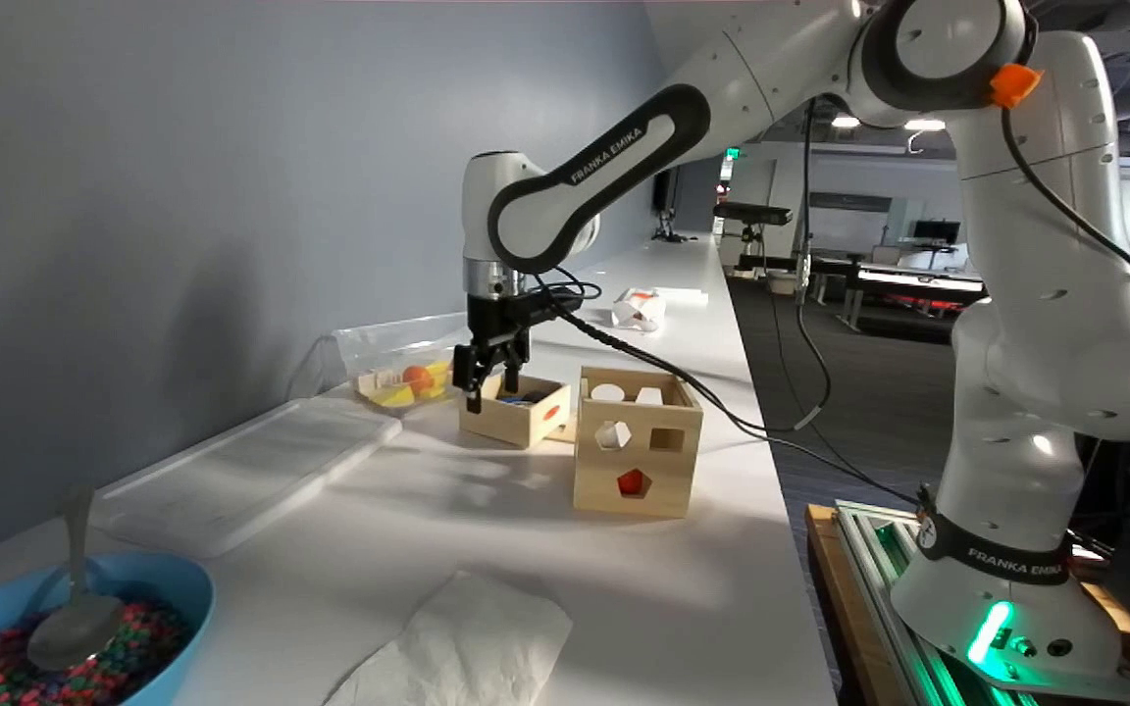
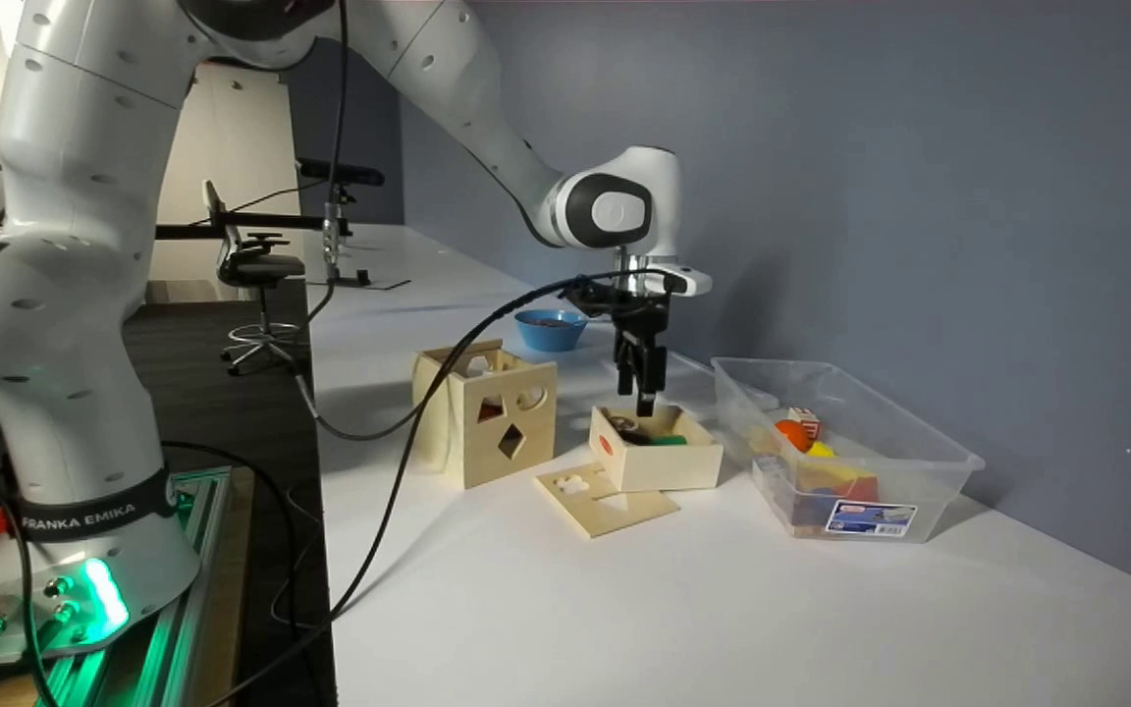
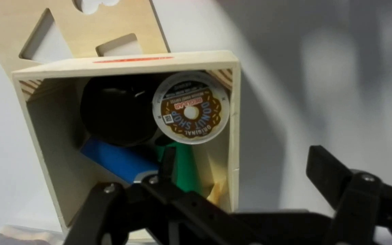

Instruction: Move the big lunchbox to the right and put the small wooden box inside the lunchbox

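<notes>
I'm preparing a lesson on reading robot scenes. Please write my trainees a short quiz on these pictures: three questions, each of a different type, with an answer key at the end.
1. Multiple choice. Which of these shows inside the small wooden box?
A: a metal spoon
B: a round pod printed DONUT SHOP
C: a blue bowl

2. True or false. The small wooden box stands outside the big lunchbox.

3. Fill the gap with "open" or "shut". The hand, holding nothing, is ____.

Key
1: B
2: True
3: open
</notes>
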You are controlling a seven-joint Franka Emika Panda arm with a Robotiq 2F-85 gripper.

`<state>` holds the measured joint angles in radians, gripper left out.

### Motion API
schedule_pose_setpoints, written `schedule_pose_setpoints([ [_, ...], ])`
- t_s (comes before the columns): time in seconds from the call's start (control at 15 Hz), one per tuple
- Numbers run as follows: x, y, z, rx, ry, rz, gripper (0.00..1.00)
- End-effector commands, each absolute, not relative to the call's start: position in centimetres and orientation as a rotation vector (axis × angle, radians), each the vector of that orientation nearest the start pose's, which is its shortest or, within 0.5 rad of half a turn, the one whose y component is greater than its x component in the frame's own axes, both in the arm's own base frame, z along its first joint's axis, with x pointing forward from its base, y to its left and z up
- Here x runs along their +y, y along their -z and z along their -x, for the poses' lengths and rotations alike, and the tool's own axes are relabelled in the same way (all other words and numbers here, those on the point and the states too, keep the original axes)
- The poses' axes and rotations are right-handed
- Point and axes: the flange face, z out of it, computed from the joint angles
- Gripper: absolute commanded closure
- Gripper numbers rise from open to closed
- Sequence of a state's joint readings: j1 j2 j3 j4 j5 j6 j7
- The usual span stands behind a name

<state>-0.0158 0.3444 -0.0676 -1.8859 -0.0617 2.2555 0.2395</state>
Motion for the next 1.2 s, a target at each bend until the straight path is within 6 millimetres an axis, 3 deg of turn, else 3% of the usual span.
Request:
schedule_pose_setpoints([
  [0.0,-5.8,-31.5,-63.3,0.445,0.107,3.159,0.31],
  [0.33,-6.3,-31.2,-63.5,0.429,0.133,3.167,0.67],
  [0.6,-7.0,-33.9,-62.8,0.426,0.168,3.172,0.96],
  [0.73,-7.3,-35.2,-62.6,0.417,0.186,3.181,1.0],
  [1.13,-8.5,-38.2,-62.2,0.309,0.134,3.189,0.99],
])
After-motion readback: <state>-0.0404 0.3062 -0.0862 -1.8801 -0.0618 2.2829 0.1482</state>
